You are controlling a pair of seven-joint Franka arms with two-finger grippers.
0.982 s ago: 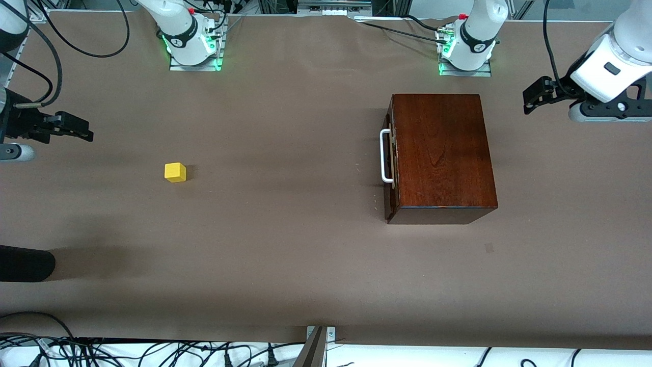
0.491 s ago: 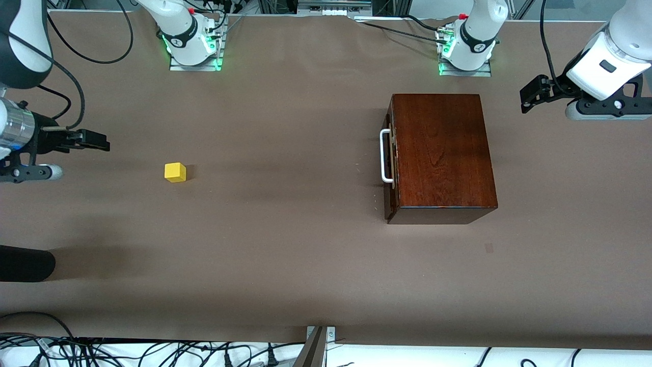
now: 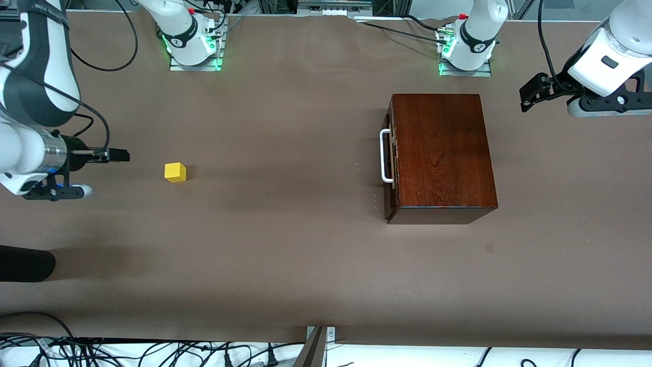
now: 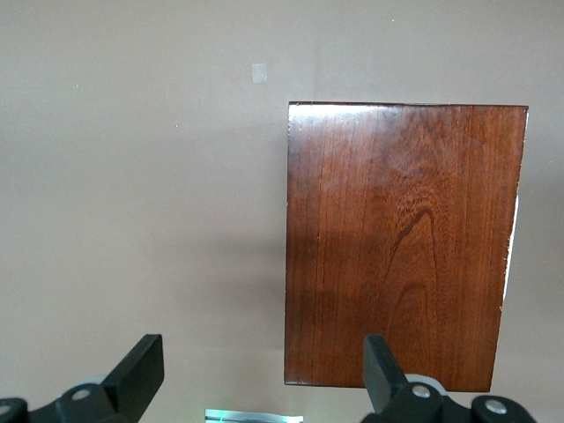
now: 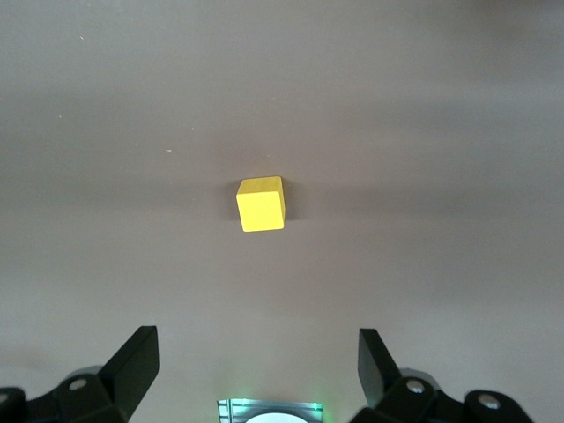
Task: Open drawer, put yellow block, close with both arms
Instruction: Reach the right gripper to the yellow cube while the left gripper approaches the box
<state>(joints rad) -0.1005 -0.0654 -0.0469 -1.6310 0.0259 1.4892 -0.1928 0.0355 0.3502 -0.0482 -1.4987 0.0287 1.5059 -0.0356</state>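
Observation:
The yellow block point(image 3: 175, 172) point(image 5: 261, 204) sits alone on the brown table toward the right arm's end. My right gripper point(image 3: 119, 154) point(image 5: 258, 352) hangs open a short way from it, jaws wide with nothing between them. The dark mahogany box point(image 3: 440, 153) point(image 4: 401, 247) stands toward the left arm's end. Its drawer point(image 3: 389, 168) is pushed in flush, and the white handle point(image 3: 383, 155) faces the block. My left gripper point(image 3: 530, 97) point(image 4: 262, 366) is open and empty. It hangs over the table beside the box's end away from the handle.
Both arm bases, lit green, are bolted at the table's back edge point(image 3: 193, 51) point(image 3: 464, 56). A black rounded object point(image 3: 25, 263) pokes in at the right arm's end. Cables point(image 3: 153, 351) lie off the front edge. A small pale mark point(image 3: 489, 248) is on the table.
My right gripper has swung in toward the yellow block from the table's end. The left arm has shifted only slightly. Block and box have not moved.

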